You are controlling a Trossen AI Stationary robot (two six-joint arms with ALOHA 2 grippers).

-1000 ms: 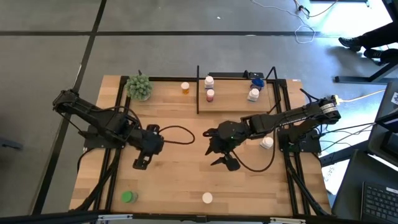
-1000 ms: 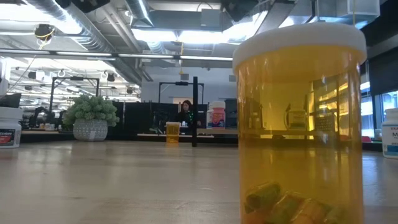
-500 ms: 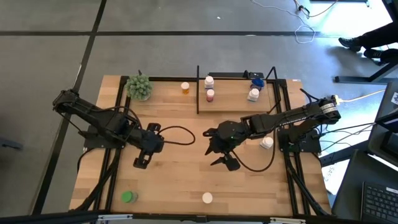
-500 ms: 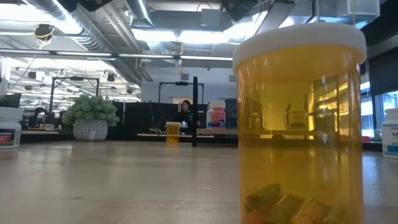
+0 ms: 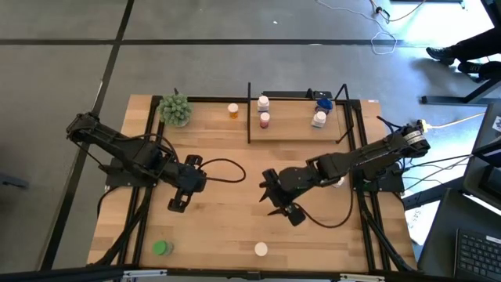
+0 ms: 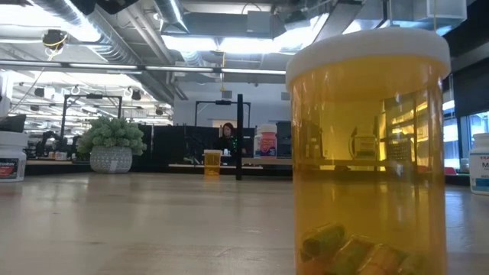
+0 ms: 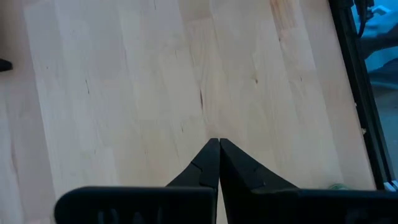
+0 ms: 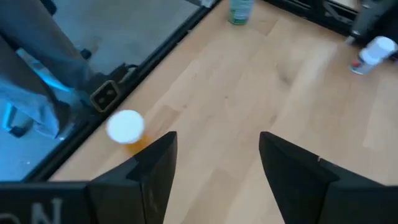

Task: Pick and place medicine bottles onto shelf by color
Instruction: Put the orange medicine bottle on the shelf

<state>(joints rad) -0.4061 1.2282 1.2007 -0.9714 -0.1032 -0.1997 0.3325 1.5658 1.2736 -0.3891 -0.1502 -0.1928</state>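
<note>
High view is showing the right gripper (image 5: 275, 205) hanging open and empty, apparently heading for the orange bottle (image 5: 261, 250), while the shut, empty left gripper (image 5: 174, 206) is waiting.

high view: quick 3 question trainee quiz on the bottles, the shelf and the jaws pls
1. True or false: the left gripper has its jaws shut, holding nothing.
2. How many medicine bottles stand on the shelf?
3. Where is the green bottle? A: on the shelf. B: on the table near its front edge, on the left arm's side. C: between the left gripper's jaws.

Key: 1 true; 2 four; 3 B.
</note>
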